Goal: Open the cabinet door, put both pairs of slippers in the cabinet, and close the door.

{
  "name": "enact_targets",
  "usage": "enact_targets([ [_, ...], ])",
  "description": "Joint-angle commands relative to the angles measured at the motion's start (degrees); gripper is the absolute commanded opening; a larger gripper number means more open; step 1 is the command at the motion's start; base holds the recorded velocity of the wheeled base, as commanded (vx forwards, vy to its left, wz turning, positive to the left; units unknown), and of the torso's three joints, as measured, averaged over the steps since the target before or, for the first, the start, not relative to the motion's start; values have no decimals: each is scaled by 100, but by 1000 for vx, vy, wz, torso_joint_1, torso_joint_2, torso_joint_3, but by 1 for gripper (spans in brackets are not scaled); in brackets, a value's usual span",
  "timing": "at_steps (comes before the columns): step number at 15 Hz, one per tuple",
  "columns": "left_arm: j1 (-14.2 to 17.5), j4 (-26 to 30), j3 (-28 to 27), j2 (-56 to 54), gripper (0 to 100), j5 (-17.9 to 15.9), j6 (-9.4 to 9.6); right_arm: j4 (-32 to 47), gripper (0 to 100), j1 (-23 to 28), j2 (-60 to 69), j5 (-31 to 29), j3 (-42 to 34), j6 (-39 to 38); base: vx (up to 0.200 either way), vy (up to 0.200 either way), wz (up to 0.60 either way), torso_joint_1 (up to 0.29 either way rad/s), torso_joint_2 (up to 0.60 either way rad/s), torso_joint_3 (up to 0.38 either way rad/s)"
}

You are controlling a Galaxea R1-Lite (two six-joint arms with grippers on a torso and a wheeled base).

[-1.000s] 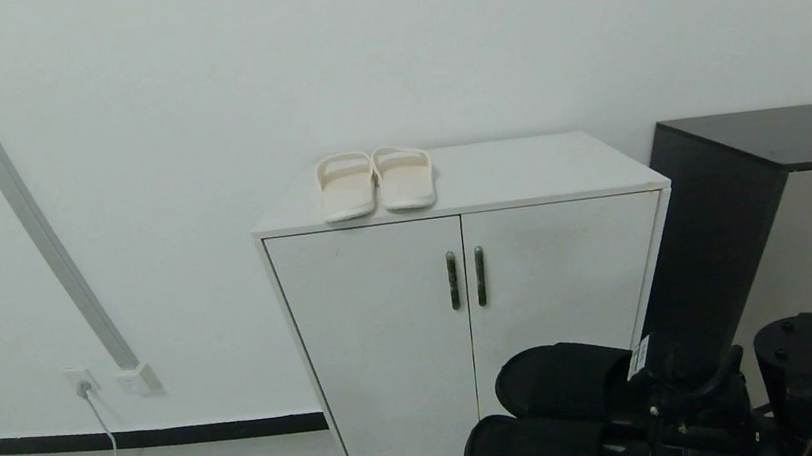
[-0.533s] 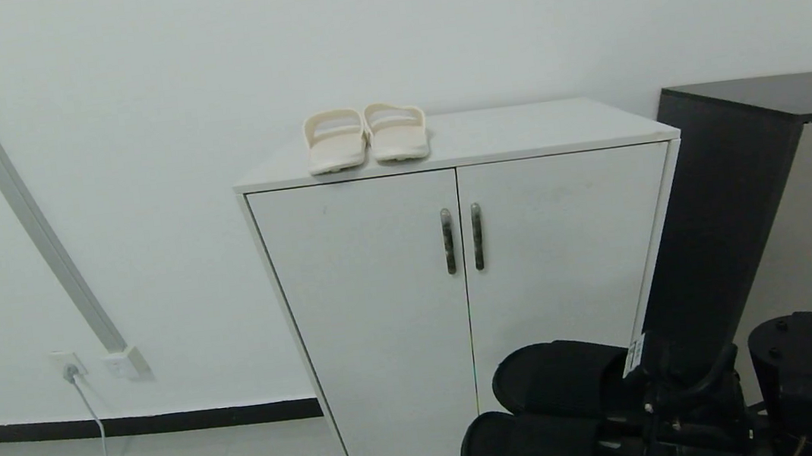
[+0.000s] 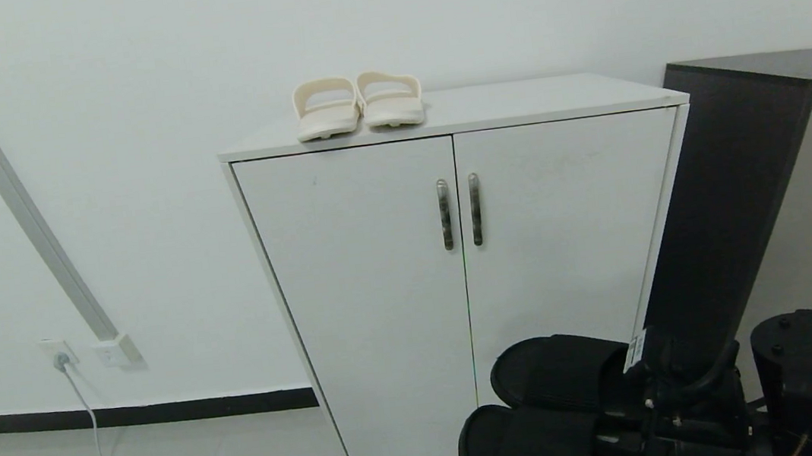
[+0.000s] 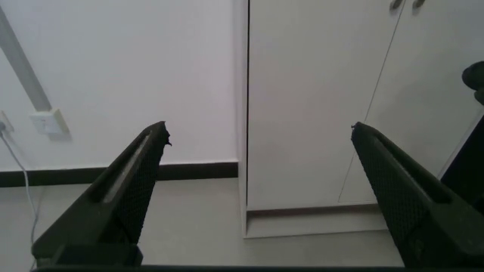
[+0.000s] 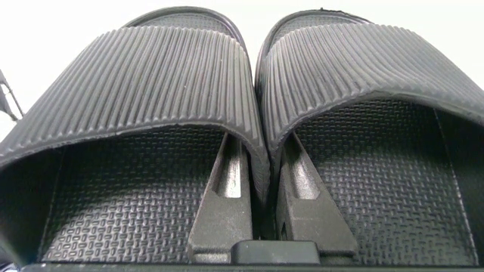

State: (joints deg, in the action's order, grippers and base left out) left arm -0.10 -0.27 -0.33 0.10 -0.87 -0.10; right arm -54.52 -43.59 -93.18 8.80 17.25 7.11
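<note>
Cabinet (image 3: 368,301) shut on both doors, two handles (image 3: 445,214) just beside each other at the centre seam; opening not yet begun. Cream slippers (image 3: 358,103) parked side by side on the cabinet top, near its front left, well apart from either hand. Black slippers (image 3: 547,395) gripped as a pair by right hand (image 5: 262,162): one finger (image 5: 221,204) laid inside each shoe under the strap, adjoining inner walls pinched together, presumably for carrying both in one go. Held low before the right door, toes away from the wrist. Left hand (image 4: 259,128) empty, spread wide, low, facing the left door's lower part and the floor beside it; probably kept free for a handle, given the right hand's load. Likely next: left hand up to a handle, door swung clear of the held pair.
</note>
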Motion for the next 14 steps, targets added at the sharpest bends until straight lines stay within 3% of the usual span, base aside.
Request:
enact_targets([
  [1,1,-26,-99,-1,100,34,-25,2,0,0,-7,-1,-2,1,0,0,0,0,0,0],
  [2,-25,27,-1083,377,100,-1,-395,2,0,0,2,8,-11,1,0,0,0,-41,66,80],
  [3,-25,80,-1593,834,100,-124,-535,2,0,0,-7,-1,-2,1,0,0,0,-27,134,139],
  [7,-34,18,-2375,2662,100,-1443,-544,-33,0,-9,-7,16,-37,-8,0,0,0,-3,19,19],
  [8,-34,-61,-2419,2935,100,-1645,-535,-59,0,-9,-15,16,-29,-8,0,0,0,0,0,0],
  [9,-69,-439,-2454,3567,100,-2155,-351,-77,0,-9,-15,16,-2,-8,0,0,0,0,0,0],
  [10,-113,-826,-2446,4068,100,-2357,-131,-77,0,-9,-15,8,-11,-8,0,0,0,0,0,0],
  [11,-280,-1212,-2463,4561,100,-2392,-34,-77,0,-9,-15,-1,-20,-8,0,0,0,0,0,0],
  [14,-1273,-2258,-2867,5835,100,-2163,-315,-77,0,-9,11,-10,-29,-8,0,0,0,0,0,0],
])
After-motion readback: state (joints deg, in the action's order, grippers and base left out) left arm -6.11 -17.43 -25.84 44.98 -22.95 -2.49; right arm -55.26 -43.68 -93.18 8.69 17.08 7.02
